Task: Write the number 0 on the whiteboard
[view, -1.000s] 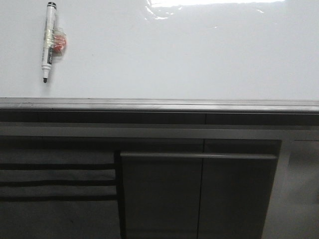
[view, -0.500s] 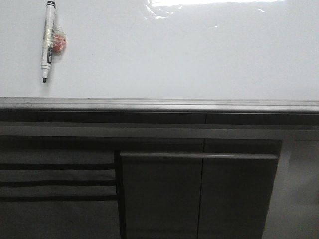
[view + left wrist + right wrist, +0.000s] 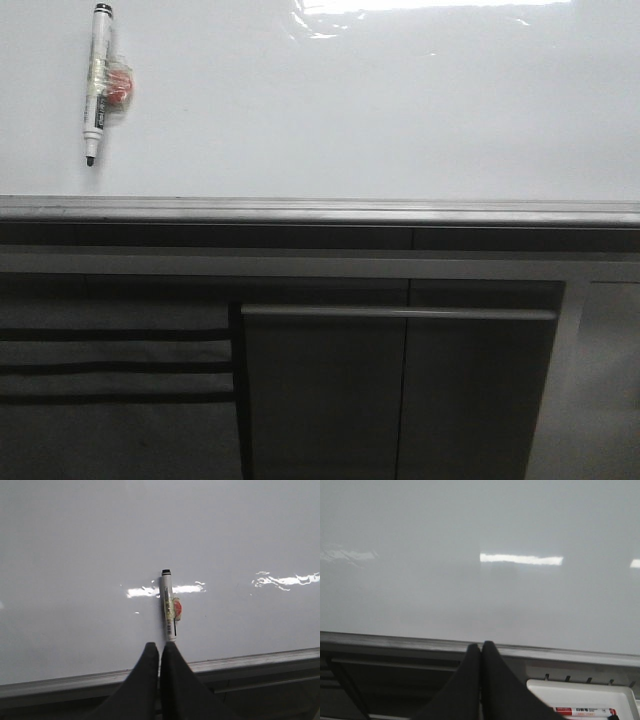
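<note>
The whiteboard is glossy white with a grey metal edge, and no number 0 shows on it. A white marker with a black cap end and a red-and-clear taped piece lies on the board at the far left, tip toward the near edge. In the left wrist view the marker lies just beyond my left gripper, which is shut and empty. My right gripper is shut and empty, over the board's near edge. Neither gripper shows in the front view.
Dark grey cabinet fronts with a horizontal handle bar stand below the board's metal edge. In the right wrist view a white tray below the edge holds another marker with a red label.
</note>
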You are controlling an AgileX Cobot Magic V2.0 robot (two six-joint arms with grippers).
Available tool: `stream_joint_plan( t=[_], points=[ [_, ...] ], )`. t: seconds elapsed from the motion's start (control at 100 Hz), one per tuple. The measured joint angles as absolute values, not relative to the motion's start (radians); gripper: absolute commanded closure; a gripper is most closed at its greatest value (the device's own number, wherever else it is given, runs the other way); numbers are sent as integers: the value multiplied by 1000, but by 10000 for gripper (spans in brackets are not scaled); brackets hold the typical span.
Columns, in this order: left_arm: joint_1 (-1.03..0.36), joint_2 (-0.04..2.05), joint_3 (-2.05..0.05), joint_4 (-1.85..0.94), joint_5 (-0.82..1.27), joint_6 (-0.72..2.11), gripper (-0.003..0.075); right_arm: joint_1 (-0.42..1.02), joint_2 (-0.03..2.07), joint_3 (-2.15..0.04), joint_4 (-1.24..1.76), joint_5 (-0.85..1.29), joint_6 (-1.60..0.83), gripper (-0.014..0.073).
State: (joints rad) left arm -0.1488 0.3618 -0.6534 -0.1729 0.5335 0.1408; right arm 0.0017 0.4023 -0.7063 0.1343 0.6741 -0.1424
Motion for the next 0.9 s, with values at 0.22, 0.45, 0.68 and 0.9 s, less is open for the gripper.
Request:
stream_joint_plan(
  t=[0.22, 0.45, 0.68, 0.9],
  points=[
    [-149, 446, -647, -189, 521, 141, 606, 2, 487, -709, 151, 712, -142, 637],
    [-149, 593, -638, -237, 445, 141, 299, 2, 574, -709, 165, 727, -142, 342],
    [-195, 837, -642, -252, 331, 141, 301, 2, 617, -709, 171, 717, -146, 295],
    [-286, 1113, -710, -214, 213, 143, 301, 2, 617, -709, 171, 698, -146, 295]
  ],
)
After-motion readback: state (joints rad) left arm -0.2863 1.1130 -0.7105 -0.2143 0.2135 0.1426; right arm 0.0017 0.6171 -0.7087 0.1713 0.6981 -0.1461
